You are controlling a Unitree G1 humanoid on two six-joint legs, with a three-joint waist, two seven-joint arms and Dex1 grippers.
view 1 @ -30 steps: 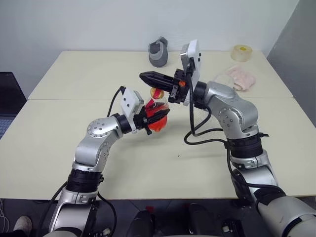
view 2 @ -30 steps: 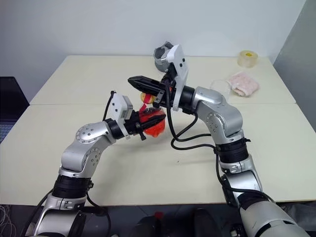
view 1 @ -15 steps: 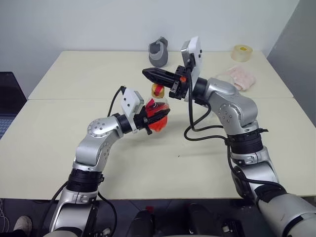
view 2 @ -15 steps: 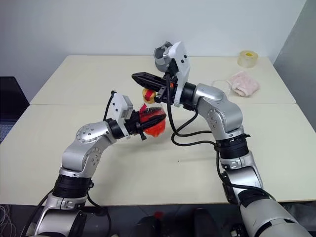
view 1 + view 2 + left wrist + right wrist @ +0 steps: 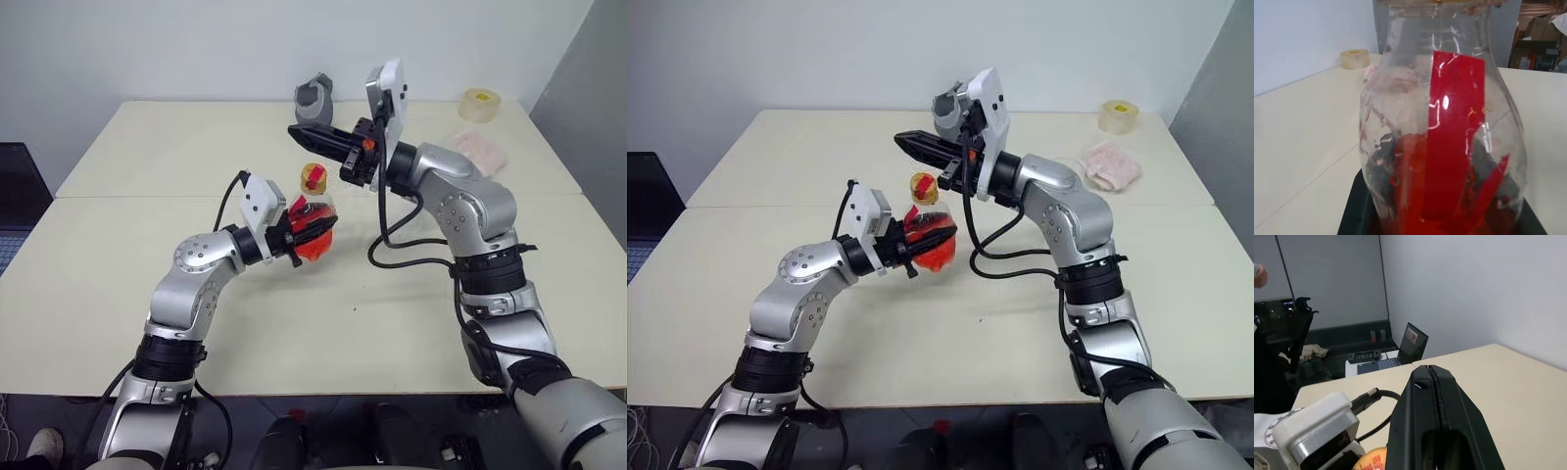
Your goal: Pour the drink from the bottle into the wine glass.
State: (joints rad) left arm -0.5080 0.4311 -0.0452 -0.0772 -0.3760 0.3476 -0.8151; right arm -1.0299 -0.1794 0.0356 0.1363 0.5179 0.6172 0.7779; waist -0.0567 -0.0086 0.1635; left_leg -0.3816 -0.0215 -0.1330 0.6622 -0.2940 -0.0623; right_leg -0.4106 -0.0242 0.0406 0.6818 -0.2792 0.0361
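My left gripper [image 5: 315, 229] is shut on the bulbous base of the small clear bottle [image 5: 312, 217], holding it upright above the table. The red-orange drink [image 5: 1449, 210] fills the bottle's lower part, and a red label strip [image 5: 1452, 142] runs up its side. Its yellow-orange cap [image 5: 313, 178] sits on the neck. My right gripper [image 5: 298, 131] is shut and empty; it points to the left, above and behind the cap without touching it. The shut fingers [image 5: 1432, 396] stand over the cap [image 5: 1374, 462] in the right wrist view. The wine glass is hidden.
A grey jug-like object [image 5: 314, 102] stands at the back of the cream table [image 5: 147, 147]. A tape roll [image 5: 479, 104] and a pink cloth [image 5: 477, 149] lie at the back right. A laptop [image 5: 15, 201] sits past the table's left edge.
My right gripper has lifted up and back from the bottle's cap, staying shut. The left gripper and the bottle have not moved.
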